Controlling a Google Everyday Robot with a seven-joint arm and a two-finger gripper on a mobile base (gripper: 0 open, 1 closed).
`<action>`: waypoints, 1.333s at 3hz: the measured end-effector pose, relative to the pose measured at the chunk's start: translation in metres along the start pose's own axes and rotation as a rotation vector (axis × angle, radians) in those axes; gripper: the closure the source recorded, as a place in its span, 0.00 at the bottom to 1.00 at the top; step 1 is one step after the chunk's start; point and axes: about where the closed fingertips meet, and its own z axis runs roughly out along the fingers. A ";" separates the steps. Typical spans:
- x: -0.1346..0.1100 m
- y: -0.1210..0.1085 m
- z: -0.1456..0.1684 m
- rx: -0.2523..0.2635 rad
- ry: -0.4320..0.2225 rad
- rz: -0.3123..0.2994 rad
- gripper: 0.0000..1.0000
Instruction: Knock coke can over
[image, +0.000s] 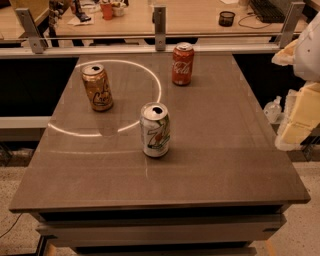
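The coke can (183, 64) is red with white script and a silver top. It stands upright near the far edge of the brown table (230, 155), a little right of centre. My gripper (298, 120), cream and white, hangs at the right edge of the view, beyond the table's right side. It is well apart from the coke can, to the right of it and nearer the camera. It holds nothing that I can see.
A gold-brown can (97, 87) stands upright at the far left. A white and green 7-Up can (155, 130) stands upright mid-table, in front of the coke can. A rail with metal posts (159, 27) runs behind the table. A small clear bottle (272, 109) sits off the right side.
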 end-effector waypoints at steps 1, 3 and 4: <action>0.000 0.000 0.000 0.000 0.000 0.000 0.00; -0.006 -0.037 -0.003 0.101 -0.127 0.121 0.00; 0.007 -0.067 0.010 0.158 -0.290 0.233 0.00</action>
